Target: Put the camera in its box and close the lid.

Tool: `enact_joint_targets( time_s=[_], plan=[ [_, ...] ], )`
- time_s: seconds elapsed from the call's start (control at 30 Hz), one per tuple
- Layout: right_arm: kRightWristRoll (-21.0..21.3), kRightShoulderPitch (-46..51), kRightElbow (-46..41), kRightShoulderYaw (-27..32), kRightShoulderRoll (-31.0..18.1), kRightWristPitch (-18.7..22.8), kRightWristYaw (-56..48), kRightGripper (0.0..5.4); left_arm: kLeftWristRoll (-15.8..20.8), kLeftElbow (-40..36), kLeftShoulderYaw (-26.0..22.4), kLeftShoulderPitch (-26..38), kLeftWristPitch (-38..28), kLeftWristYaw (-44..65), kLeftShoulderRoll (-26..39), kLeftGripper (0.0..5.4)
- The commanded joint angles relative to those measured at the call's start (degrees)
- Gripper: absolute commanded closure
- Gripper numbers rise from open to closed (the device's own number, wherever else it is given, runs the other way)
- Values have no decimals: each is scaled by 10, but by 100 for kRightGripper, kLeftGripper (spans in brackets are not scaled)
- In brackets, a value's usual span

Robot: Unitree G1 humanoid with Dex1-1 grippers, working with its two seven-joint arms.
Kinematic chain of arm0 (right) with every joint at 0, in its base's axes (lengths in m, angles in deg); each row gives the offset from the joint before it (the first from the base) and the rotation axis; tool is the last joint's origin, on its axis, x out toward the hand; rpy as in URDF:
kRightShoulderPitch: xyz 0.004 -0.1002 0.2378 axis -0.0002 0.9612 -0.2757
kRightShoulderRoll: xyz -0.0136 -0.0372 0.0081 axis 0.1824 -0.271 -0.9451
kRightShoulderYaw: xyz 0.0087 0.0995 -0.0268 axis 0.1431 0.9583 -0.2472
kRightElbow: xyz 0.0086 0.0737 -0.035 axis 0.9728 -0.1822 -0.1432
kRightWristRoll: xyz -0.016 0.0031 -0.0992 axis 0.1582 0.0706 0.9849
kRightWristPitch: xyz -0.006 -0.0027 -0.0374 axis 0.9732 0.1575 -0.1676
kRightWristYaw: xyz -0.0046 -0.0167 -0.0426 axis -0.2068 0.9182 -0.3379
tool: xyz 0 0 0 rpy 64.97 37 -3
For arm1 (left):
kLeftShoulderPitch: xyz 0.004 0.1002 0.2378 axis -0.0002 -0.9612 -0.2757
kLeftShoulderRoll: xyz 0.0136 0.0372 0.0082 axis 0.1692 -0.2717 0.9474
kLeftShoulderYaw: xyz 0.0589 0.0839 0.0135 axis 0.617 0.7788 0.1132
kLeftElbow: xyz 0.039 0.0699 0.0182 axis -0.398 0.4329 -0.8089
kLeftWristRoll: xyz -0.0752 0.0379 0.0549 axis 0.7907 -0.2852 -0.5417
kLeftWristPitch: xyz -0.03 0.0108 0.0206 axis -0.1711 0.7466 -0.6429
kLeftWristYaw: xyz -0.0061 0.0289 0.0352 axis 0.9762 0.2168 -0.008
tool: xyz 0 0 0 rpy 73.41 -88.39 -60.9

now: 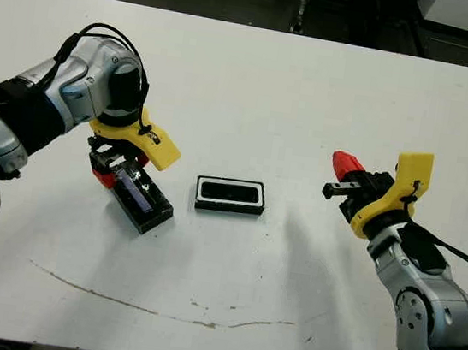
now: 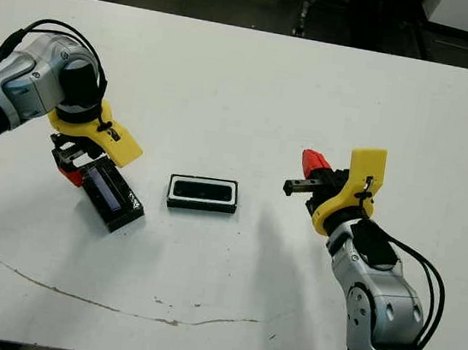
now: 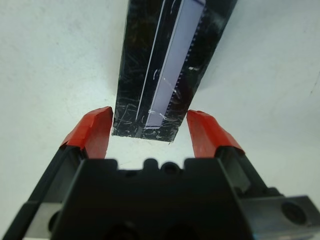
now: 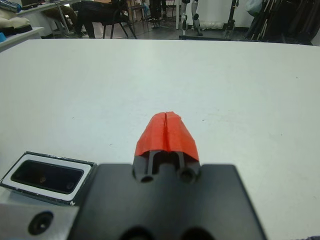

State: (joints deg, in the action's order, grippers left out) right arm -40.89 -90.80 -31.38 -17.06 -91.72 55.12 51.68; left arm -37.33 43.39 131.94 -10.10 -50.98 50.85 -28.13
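The box (image 1: 229, 195), a shallow black tray with a white lining, lies flat at the table's middle. A dark glossy slab, the camera (image 4: 46, 176), fills its inside. To its left lies the lid (image 1: 143, 199), black and crinkly, with a pale violet reflection along its top, set at a slant. My left gripper (image 3: 150, 132) is open and points down over the lid's far-left end. One red fingertip (image 3: 92, 131) stands on each side of that end, with a small gap to it. My right gripper (image 1: 345, 165) is shut on nothing and hovers to the right of the box.
A thin brown curved mark (image 1: 156, 307) runs across the white table (image 1: 255, 83) near its front edge. Chairs, stands and a seated person (image 4: 100, 15) show beyond the far edge in the right wrist view.
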Motion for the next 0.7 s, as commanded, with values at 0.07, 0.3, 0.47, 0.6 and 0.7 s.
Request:
enact_joint_targets(
  time_s=[0.07, 0.3, 0.47, 0.6, 0.7],
  plan=[
    [1, 7, 0, 0, -6, 4, -4, 540, 14, -11, 10, 5, 0, 1, 11, 177],
    [3, 7, 1, -1, -6, 1, -5, 540, 42, -21, 24, 0, -16, 1, 20, 177],
    [2, 8, 1, 0, -5, 2, -6, 540, 44, -30, 26, -8, -14, 1, 24, 177],
    [3, 8, 1, 0, -5, 0, -6, 540, 41, -51, 27, -14, -23, 1, 34, 177],
    [5, 8, -1, -1, -5, 3, -3, 540, 45, -60, 28, -18, -31, 1, 38, 177]
  ],
)
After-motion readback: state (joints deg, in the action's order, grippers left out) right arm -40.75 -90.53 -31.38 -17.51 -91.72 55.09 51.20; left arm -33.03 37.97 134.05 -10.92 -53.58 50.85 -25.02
